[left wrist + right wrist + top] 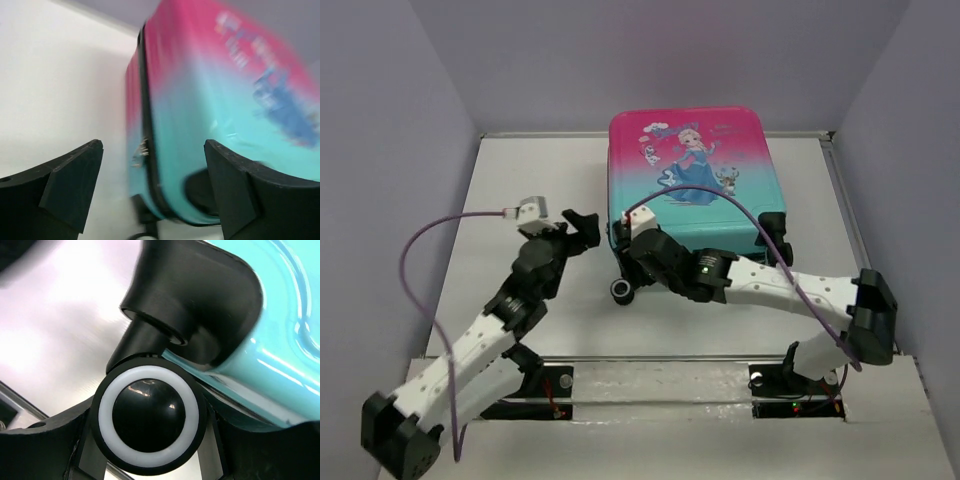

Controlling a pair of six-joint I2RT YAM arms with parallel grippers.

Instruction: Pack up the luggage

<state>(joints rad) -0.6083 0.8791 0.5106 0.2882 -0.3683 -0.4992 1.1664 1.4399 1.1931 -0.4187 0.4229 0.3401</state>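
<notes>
Closed luggage (690,170) (lying flat); right jaws seemingly around 1 wheel (148,419).

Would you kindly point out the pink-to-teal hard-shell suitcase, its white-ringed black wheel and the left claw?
Pink-to-teal hard-shell suitcase (690,170): top view, middle of printed shell.
White-ringed black wheel (148,415): right wrist view, glossy hub.
Left claw (154,145): left wrist view, midway between open fingertips.
</notes>
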